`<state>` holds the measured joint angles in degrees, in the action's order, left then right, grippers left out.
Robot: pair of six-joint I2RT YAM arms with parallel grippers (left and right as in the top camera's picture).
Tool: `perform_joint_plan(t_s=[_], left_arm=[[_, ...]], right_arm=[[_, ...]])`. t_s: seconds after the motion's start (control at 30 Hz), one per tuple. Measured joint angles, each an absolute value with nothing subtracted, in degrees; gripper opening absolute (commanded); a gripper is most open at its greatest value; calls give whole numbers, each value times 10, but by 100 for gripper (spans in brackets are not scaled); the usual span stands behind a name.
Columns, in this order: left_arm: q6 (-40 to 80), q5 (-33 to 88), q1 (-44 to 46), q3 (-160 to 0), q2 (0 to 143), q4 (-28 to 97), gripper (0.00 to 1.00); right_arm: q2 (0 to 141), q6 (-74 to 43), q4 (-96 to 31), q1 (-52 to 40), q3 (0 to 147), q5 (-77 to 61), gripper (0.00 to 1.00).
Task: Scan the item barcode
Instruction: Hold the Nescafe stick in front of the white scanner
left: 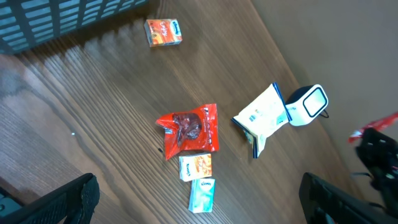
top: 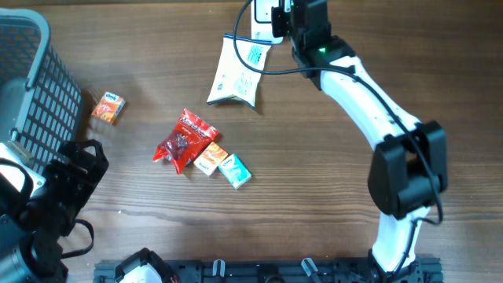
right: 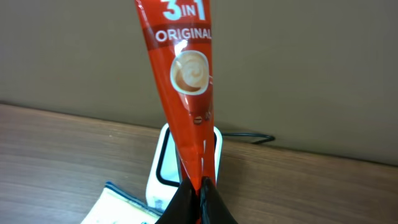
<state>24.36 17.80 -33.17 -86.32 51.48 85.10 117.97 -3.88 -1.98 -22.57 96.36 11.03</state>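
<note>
Sachet point(right: 185, 74) in right end effector point(right: 200, 200)

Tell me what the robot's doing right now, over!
Left jaws open, empty. Right jaws shut on red coffee sachet, held up in front of scanner. White bag beside scanner, not between.

The wooden table point(top: 314, 196) carries a white scanner point(right: 155, 177) just in front of the right gripper point(right: 200, 200), with a white pouch point(top: 238, 72) beside it. Ahead of the left gripper point(top: 77, 169) lie a red packet point(top: 185, 140), an orange box point(top: 209, 159) and a teal box point(top: 235, 170), close together. An orange-blue box point(top: 109, 107) lies nearer the left gripper, beside the basket point(top: 39, 86).
</note>
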Motion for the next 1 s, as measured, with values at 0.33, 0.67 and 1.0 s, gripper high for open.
perform_joint_plan(t_s=[0.33, 0.67, 1.0], left_arm=[[244, 178, -332, -863, 515, 851, 100], [244, 178, -332, -863, 515, 851, 100], [244, 178, -332, -863, 515, 851, 100]], right_arm=[[1286, -51, 17, -226, 967, 109, 4], [1296, -66, 33, -226, 972, 97, 4], [1332, -79, 65, -226, 972, 86, 4]])
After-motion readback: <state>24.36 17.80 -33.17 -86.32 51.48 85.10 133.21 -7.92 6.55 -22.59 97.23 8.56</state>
